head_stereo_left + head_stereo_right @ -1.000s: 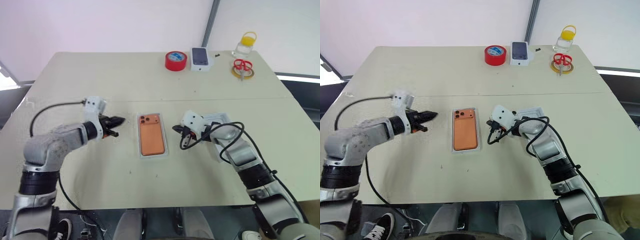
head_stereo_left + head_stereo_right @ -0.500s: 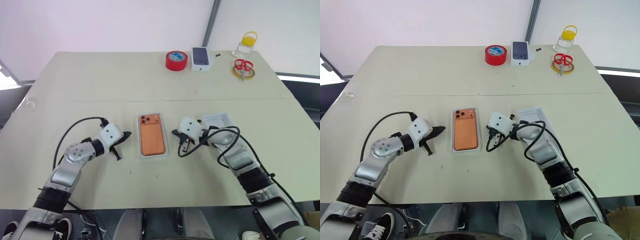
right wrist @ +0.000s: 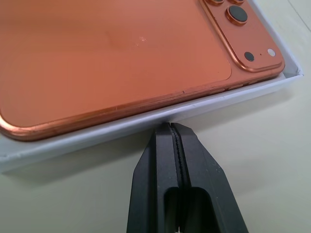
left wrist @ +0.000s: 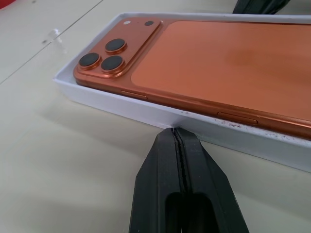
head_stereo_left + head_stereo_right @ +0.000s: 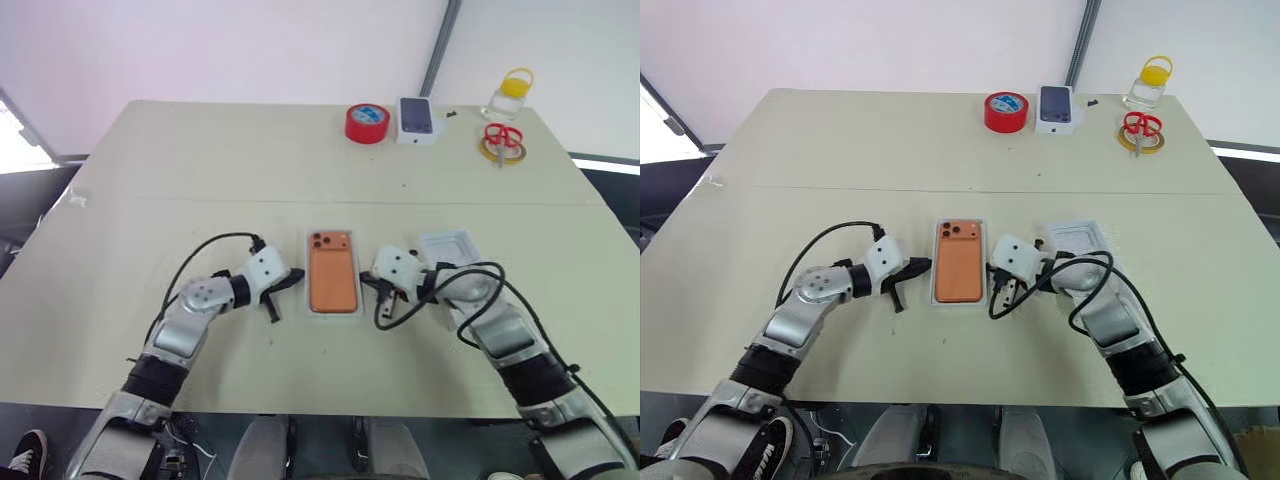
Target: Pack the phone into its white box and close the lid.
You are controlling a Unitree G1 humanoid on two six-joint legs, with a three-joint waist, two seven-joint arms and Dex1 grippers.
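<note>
Now the left pincer (image 4: 178, 133) is pressed fully shut, its tip at the long wall of the white box (image 4: 146, 112), and the right pincer (image 3: 174, 130) (equally shut, holding nothing) meets the opposite wall, likely bracing the tray from both sides to square it. The phone (image 5: 333, 276) lies inside, back up, at centre frame on the counter (image 5: 250, 150). The lid (image 5: 455, 246) waits just right of centre, not yet fitted.

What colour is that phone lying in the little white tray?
Orange, a coppery shade, with dark lenses; the phone shows best in the left wrist view.
</note>
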